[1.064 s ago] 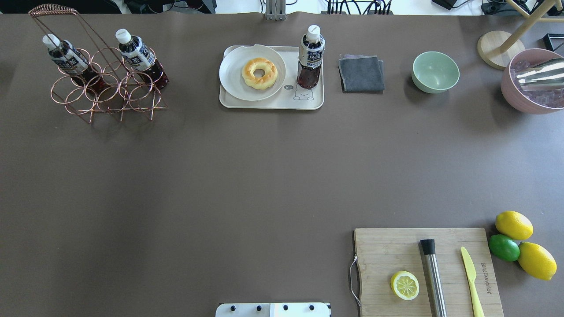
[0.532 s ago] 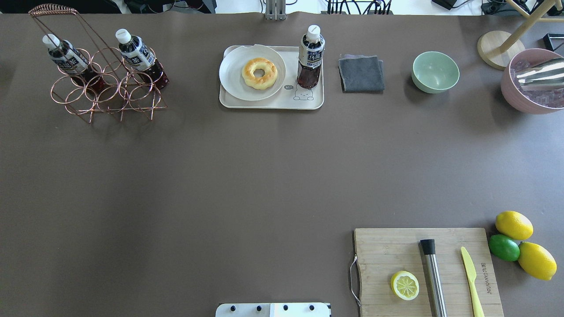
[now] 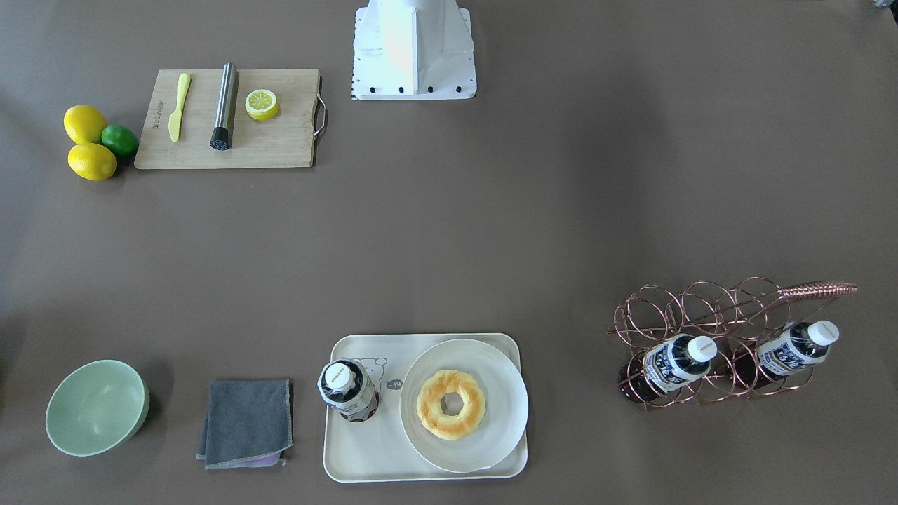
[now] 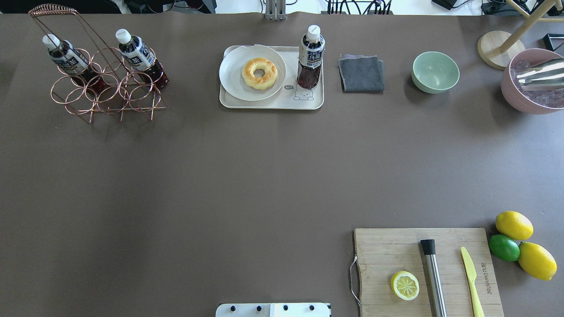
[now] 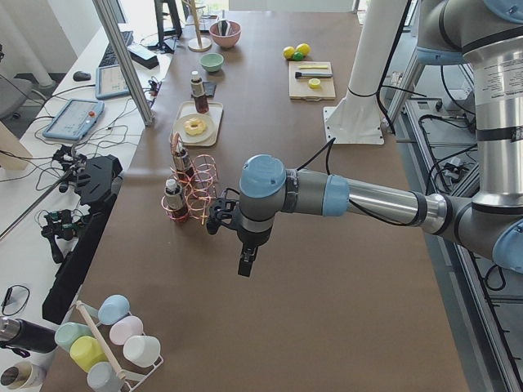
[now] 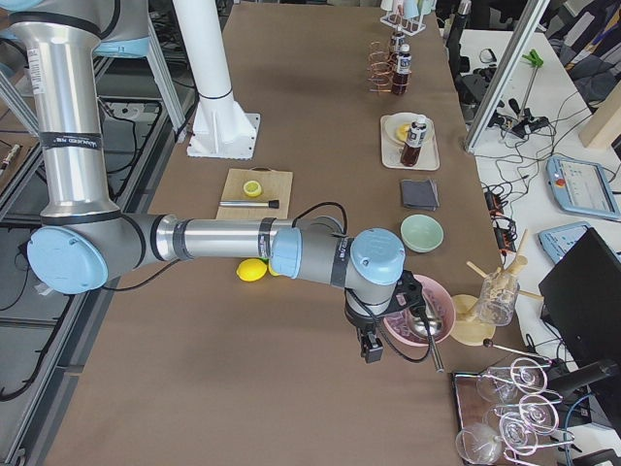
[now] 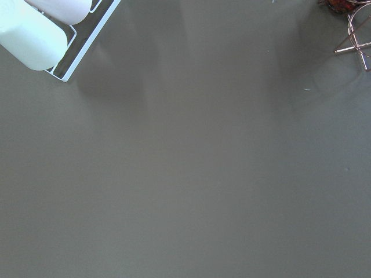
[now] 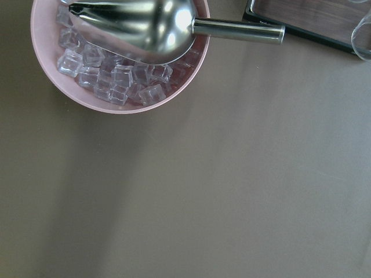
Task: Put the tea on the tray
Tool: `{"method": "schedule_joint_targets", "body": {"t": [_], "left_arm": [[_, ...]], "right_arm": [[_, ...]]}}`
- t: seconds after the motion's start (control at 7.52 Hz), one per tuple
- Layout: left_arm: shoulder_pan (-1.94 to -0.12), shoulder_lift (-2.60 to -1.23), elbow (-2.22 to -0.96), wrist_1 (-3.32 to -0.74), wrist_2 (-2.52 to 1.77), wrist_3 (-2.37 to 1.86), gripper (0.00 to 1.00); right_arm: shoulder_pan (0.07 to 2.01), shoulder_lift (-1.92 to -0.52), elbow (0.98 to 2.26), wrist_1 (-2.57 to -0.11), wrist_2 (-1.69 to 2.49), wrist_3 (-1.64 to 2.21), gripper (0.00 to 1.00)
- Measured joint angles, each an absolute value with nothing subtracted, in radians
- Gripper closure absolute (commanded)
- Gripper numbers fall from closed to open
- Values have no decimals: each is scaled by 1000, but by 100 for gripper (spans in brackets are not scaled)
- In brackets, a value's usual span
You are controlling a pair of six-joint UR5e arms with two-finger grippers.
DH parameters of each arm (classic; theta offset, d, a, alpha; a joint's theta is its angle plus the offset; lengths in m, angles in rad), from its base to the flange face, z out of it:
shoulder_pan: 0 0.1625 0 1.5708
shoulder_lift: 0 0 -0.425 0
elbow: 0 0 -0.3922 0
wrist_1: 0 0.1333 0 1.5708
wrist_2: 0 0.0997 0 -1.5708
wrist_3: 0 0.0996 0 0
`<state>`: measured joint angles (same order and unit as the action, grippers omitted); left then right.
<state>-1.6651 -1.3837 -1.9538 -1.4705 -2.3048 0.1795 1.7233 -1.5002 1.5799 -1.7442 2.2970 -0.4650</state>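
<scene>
One tea bottle [image 4: 311, 57] stands upright on the right part of the cream tray [image 4: 273, 105], above the bear drawing; it also shows in the front-facing view, tea [image 3: 347, 391] on tray [image 3: 365, 449]. Two more tea bottles [image 4: 66, 57] [image 4: 140, 55] lean in a copper wire rack [image 4: 105, 92] at the far left. Neither gripper touches any of them. My left gripper [image 5: 245, 265] hangs over bare table beyond the rack's end, seen only from the side. My right gripper [image 6: 371, 349] hangs by the pink ice bowl. I cannot tell whether either is open or shut.
A round plate [image 4: 233, 75] with a doughnut [image 4: 260, 73] fills the tray's left part. Right of the tray lie a grey cloth [image 4: 361, 73], a green bowl [image 4: 435, 71] and a pink ice bowl [image 4: 520, 99] with a scoop. A cutting board [image 4: 387, 251] and citrus [image 4: 513, 225] sit near right.
</scene>
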Motion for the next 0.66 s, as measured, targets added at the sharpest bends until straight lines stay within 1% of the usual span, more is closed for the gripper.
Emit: {"method": "schedule_joint_targets", "body": {"t": [0.66], "left_arm": [[-1666,-1385,-1941,-1481,-2300,179,3]], "right_arm": [[1723,-1503,1580,-1744,2296,-465,0]]}}
